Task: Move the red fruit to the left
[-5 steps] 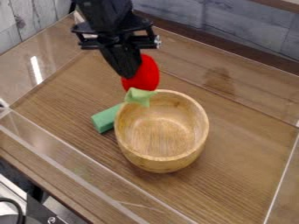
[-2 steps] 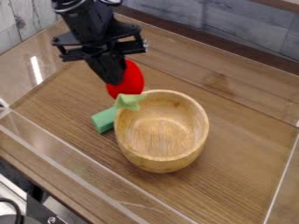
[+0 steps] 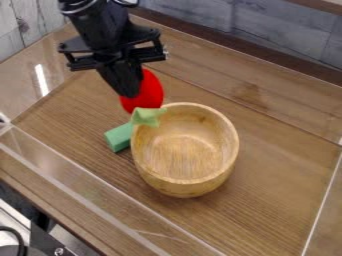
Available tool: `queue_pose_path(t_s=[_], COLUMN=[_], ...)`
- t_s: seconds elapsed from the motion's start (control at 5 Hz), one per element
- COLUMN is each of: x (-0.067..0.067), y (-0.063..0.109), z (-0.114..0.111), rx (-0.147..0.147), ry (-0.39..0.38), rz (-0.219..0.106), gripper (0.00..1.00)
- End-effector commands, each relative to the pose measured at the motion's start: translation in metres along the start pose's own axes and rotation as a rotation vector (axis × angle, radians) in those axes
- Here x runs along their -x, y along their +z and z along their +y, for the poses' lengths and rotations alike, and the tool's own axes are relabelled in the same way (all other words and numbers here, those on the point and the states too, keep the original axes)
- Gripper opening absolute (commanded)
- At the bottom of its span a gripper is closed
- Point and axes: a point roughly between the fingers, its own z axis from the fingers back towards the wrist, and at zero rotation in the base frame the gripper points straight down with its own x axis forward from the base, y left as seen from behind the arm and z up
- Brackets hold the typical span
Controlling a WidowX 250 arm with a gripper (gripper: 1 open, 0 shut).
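glossy red fruit (image 3: 144, 92) now further left, clenched in black fingers (image 3: 124, 78)

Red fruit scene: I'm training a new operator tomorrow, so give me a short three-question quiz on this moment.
1. True or false: the red fruit lies inside the wooden bowl.
2. The gripper is: A) open above the table, B) shut on the red fruit, C) out of view.
3. Fill in: the flat ____ block lies on the table against the bowl's left rim.

Key: 1 false, it is held above the table; 2 B; 3 green.
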Motion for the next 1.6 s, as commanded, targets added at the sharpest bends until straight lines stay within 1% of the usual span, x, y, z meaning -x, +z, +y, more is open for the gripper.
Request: queue_pose_path(t_s=[0.0, 0.4, 0.8, 1.2, 1.4], x=[-0.003, 0.006, 0.029, 0.035, 0.037], y=[0.003, 0.007, 0.002, 0.007, 0.009], z=[-0.001, 0.002, -0.017, -0.004, -0.007], rx=[-0.01, -0.033, -0.064, -0.054, -0.05], ry=[0.016, 0.07, 0.164, 0.109, 0.069], rz=[-0.042, -0.054, -0.07, -0.049, -0.037], gripper=[0.0, 0.0, 0.0, 0.0, 0.0])
